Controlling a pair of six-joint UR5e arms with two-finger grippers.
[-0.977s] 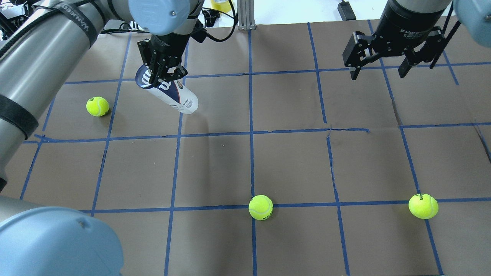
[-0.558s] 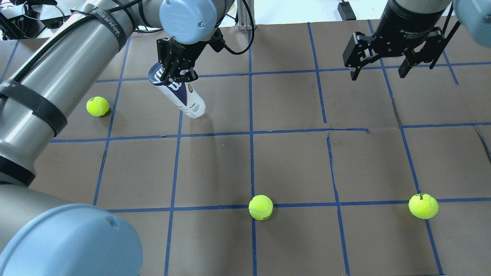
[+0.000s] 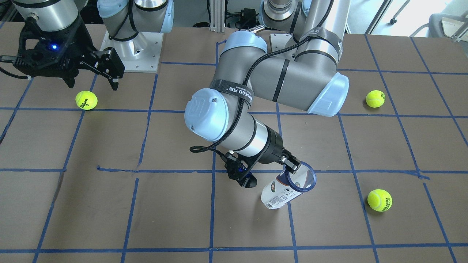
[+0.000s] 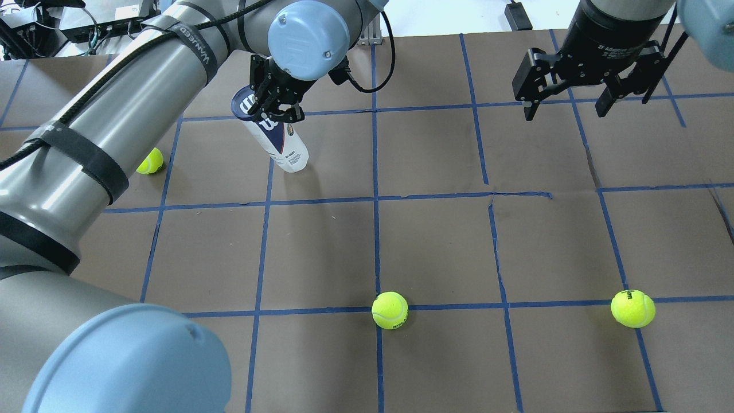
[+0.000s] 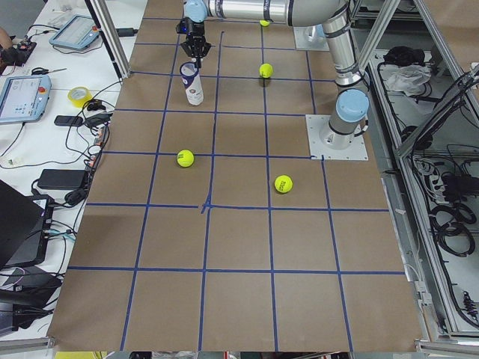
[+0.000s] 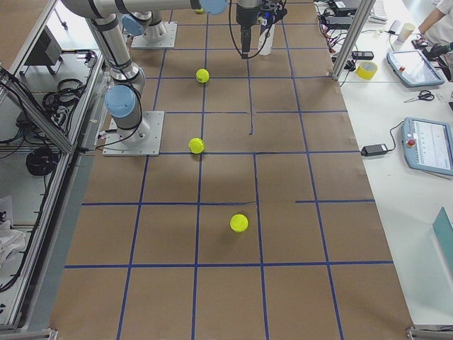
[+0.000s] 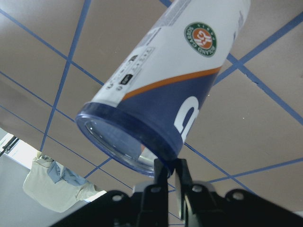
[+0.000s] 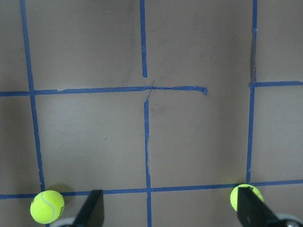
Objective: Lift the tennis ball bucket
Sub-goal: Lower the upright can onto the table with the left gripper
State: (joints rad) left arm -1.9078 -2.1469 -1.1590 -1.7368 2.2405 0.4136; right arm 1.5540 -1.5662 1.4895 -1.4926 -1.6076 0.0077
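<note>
The tennis ball bucket [image 4: 279, 142] is a slim tube, navy at its open top and white at the base. It leans steeply, and its white base seems to rest on the brown table. My left gripper [image 4: 274, 112] is shut on the tube's dark rim, one finger inside and one outside. This shows in the front-facing view [image 3: 293, 168] and in the left wrist view [image 7: 171, 176], where the tube [image 7: 165, 90] fills the frame. My right gripper [image 4: 565, 110] hangs open and empty at the far right, well away from the tube.
Four loose tennis balls lie on the table: one left of the tube [image 4: 149, 162], partly behind my left arm, one at near left, one at near centre [image 4: 390, 310] and one at near right [image 4: 632, 308]. Blue tape lines grid the brown paper.
My left gripper has moved right with the tube's rim. The tube has turned a little, its base staying near the same spot. The right arm has not moved.
</note>
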